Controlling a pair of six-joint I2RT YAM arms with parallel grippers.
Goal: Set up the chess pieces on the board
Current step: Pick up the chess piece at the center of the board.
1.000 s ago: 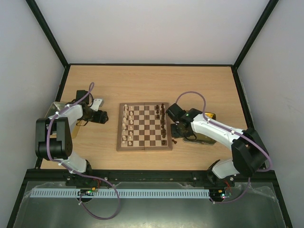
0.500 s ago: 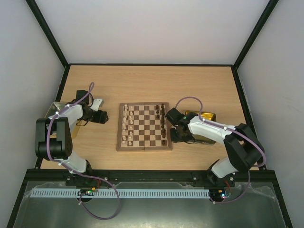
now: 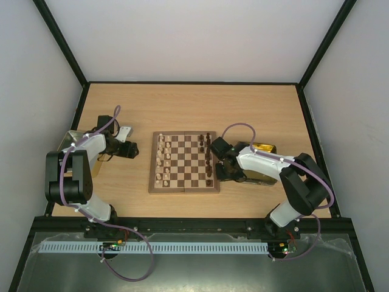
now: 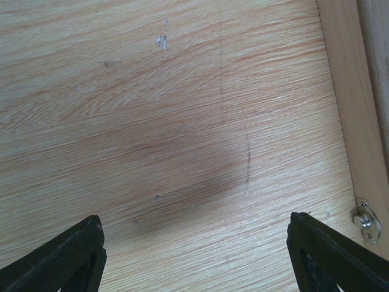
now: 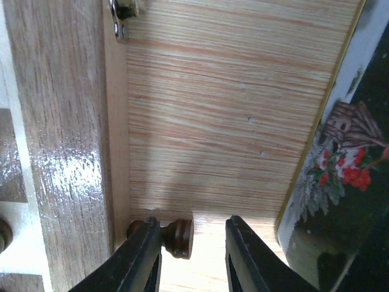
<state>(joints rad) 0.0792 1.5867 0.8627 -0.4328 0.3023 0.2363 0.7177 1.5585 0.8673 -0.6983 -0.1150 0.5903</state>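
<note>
Now your right gripper (image 5: 192, 240) is down with jaws apart around a dark piece (image 5: 178, 236) lying toppled against the edge of the board (image 5: 67, 134), placed to pinch it. Your left gripper (image 4: 194, 231) hangs spread wide over the table (image 4: 182, 121), clear of the work.

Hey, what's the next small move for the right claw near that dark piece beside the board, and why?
Probably close the right claw on the dark piece. It lies on its side on the table, against the border of the board. It sits between the open claw's tips and is not yet gripped.
</note>
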